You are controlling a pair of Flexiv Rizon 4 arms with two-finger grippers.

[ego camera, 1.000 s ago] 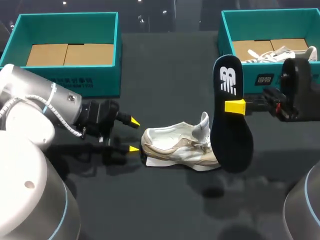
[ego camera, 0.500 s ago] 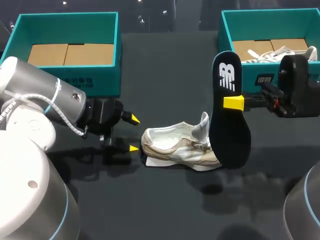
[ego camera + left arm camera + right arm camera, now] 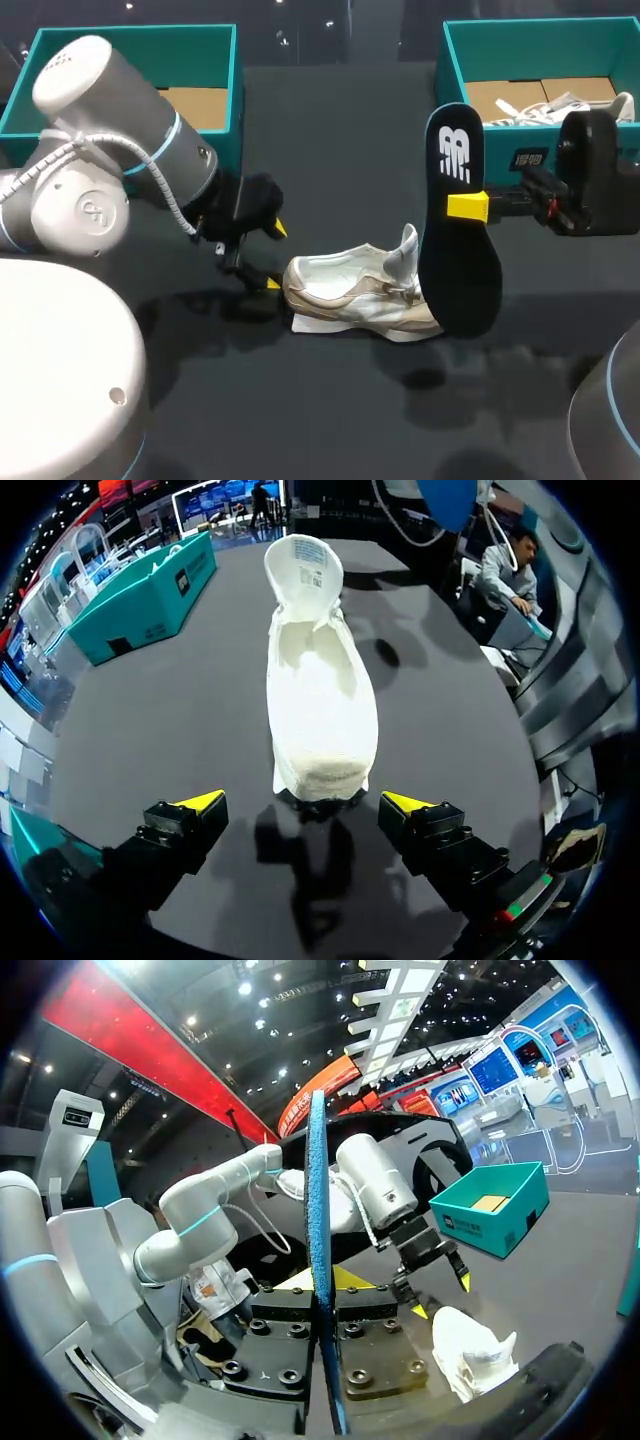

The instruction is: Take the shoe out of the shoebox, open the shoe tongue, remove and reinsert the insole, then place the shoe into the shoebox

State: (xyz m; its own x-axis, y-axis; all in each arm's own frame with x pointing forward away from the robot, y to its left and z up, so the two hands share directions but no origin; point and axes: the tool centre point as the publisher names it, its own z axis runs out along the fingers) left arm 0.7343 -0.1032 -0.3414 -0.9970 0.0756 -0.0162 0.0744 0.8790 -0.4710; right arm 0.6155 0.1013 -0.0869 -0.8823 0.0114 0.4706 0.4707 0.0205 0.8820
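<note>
A white and beige shoe [image 3: 355,297] lies on its sole in the middle of the dark table, heel toward my left arm, tongue [image 3: 405,250] pulled up. My left gripper [image 3: 272,256] is open just off the heel; in the left wrist view the shoe [image 3: 318,685] lies ahead of that left gripper [image 3: 304,802], heel near the yellow tips. My right gripper [image 3: 468,207] is shut on a black insole [image 3: 458,230], held upright in the air above the toe. The right wrist view shows the insole [image 3: 318,1250] edge-on between the fingers and the shoe [image 3: 470,1349] below.
A teal shoebox [image 3: 128,40] with a cardboard bottom stands at the back left. A second teal shoebox [image 3: 452,70] at the back right holds another white shoe [image 3: 555,108]. Bare table lies in front of the shoe.
My left arm has swung up and rolled, bringing its open gripper closer to the shoe's heel. The right gripper shifted the insole slightly, then kept still.
</note>
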